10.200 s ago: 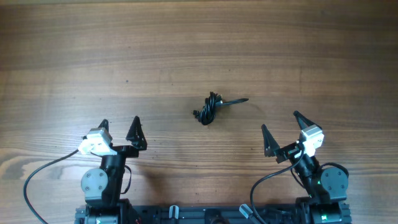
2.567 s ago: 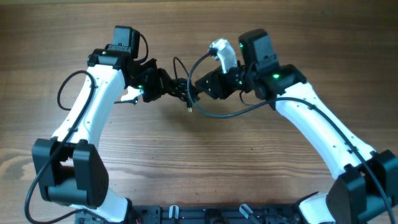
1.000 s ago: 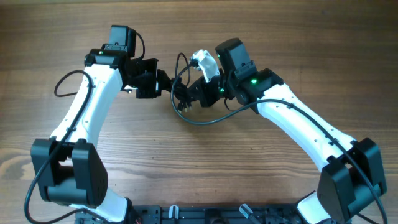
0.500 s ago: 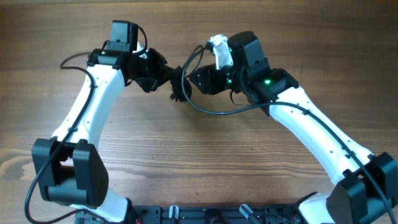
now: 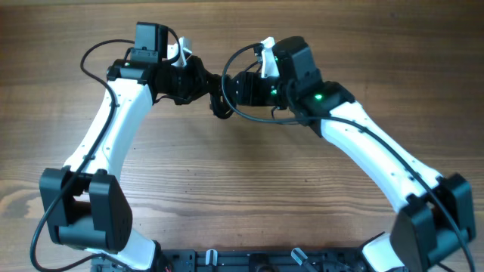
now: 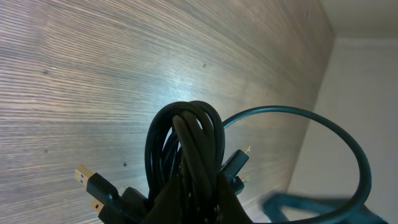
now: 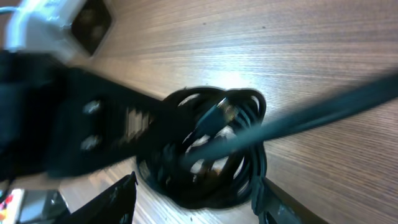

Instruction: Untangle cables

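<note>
Black cables [image 5: 220, 100] are bunched in a knotted coil at the upper middle of the overhead frame, above the wooden bench [image 5: 393, 45]. The coil is pinched by the left jaws, while the right jaws are spread just short of it. Light, limp, springy handling is expected. A loose plug end [image 6: 88, 180] would be best taken.

A: Surface shown?
B: Wooden table [image 5: 242, 219], grain running left to right, filling the overhead view.
A: Anything beyond it?
B: Left wrist view: pale wall [image 6: 367, 93] at right edge; bright glare [image 6: 186, 78] on the wood, centre.
</note>
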Controlling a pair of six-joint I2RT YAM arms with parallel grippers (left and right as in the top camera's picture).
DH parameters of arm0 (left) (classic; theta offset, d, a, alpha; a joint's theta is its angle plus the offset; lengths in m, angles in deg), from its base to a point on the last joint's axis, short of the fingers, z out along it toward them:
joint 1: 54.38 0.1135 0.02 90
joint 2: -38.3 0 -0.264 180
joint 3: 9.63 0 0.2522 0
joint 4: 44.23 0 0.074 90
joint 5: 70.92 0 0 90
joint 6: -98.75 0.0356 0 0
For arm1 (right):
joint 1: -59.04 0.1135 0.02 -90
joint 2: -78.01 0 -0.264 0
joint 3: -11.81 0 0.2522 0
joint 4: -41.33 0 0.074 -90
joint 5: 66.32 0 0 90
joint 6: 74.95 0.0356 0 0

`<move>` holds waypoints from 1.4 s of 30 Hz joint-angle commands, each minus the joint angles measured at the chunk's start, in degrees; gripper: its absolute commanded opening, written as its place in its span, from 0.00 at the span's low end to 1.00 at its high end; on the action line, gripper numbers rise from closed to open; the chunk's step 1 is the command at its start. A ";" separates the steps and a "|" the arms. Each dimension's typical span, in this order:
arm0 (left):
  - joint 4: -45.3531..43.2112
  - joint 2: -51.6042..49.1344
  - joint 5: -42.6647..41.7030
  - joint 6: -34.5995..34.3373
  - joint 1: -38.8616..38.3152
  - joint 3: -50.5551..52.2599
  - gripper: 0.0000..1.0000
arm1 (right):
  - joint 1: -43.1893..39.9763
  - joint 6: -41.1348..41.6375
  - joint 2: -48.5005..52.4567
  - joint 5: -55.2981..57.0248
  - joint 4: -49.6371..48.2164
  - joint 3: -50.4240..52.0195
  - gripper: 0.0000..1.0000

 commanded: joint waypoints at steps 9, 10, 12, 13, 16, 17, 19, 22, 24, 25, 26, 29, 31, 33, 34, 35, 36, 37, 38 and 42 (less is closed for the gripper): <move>0.28 0.94 -3.74 1.95 -2.54 -1.11 0.04 | -0.59 3.10 3.30 9.09 -3.85 -1.05 0.31; 0.50 0.94 -3.72 1.97 -2.54 -1.11 0.04 | -0.98 3.10 3.30 9.62 -3.91 -1.05 0.24; 0.85 0.94 -3.65 1.99 -2.54 -1.11 0.04 | -2.71 3.13 3.21 9.70 -4.22 -1.05 0.11; 0.96 0.94 -3.45 2.03 -2.54 -1.11 0.04 | -3.78 3.15 3.13 9.20 -4.24 -1.05 0.05; 1.51 0.94 -1.77 2.19 -2.54 -1.11 0.04 | -7.21 2.91 2.45 5.90 -4.20 -1.05 0.04; 1.86 0.94 -0.79 2.16 -2.54 -1.11 0.04 | -8.11 2.89 2.14 4.90 -4.22 -1.05 0.04; 2.93 0.94 2.16 2.19 -2.54 -1.11 0.04 | -13.16 0.22 -0.31 -2.86 -4.26 -1.05 0.04; 3.10 0.94 3.37 2.16 -2.54 -1.11 0.04 | -14.69 -0.22 -2.58 -3.65 -3.65 -1.05 0.04; 3.34 0.94 4.28 2.16 -2.54 -1.11 0.04 | -15.23 -1.70 -4.39 -3.58 -3.30 -1.05 0.04; 3.54 0.94 4.61 2.16 -2.54 -1.11 0.04 | -15.30 -2.21 -5.33 -3.23 -3.04 -1.05 0.04; 3.58 0.94 4.72 2.16 -2.54 -1.11 0.04 | -15.30 -2.78 -6.19 -2.95 -2.73 -1.05 0.04; 3.52 0.94 4.70 2.16 -2.54 -1.11 0.04 | -15.23 -3.26 -7.89 -2.95 -1.46 -1.05 0.04; 3.54 0.94 4.72 2.19 -2.54 -1.11 0.04 | -15.23 -3.28 -8.11 -2.95 -0.33 -1.05 0.04; 3.58 0.94 5.01 2.19 -2.54 -1.11 0.04 | -15.28 -4.79 -8.11 -2.69 -0.11 -1.05 0.04; 3.69 0.94 5.27 2.19 -2.54 -1.11 0.04 | -15.45 -5.25 -8.24 -1.62 -0.22 -1.09 0.04; 3.89 0.94 5.64 2.19 -2.54 -1.11 0.04 | -15.76 -5.25 -8.61 -0.44 -0.31 -1.29 0.05; 4.24 0.94 6.23 2.19 -2.54 -1.11 0.04 | -16.20 -5.49 -9.01 0.15 -0.39 -1.70 0.04; 4.76 0.94 7.17 2.19 -2.54 -1.11 0.04 | -16.68 -6.01 -9.42 0.15 -0.66 -2.21 0.04; 5.20 0.94 8.00 2.19 -2.54 -1.11 0.04 | -17.05 -6.08 -9.90 0.13 -0.85 -2.71 0.04; 6.58 0.94 10.49 2.14 -2.54 -1.11 0.04 | -17.35 -6.08 -11.67 -0.13 -1.18 -3.37 0.04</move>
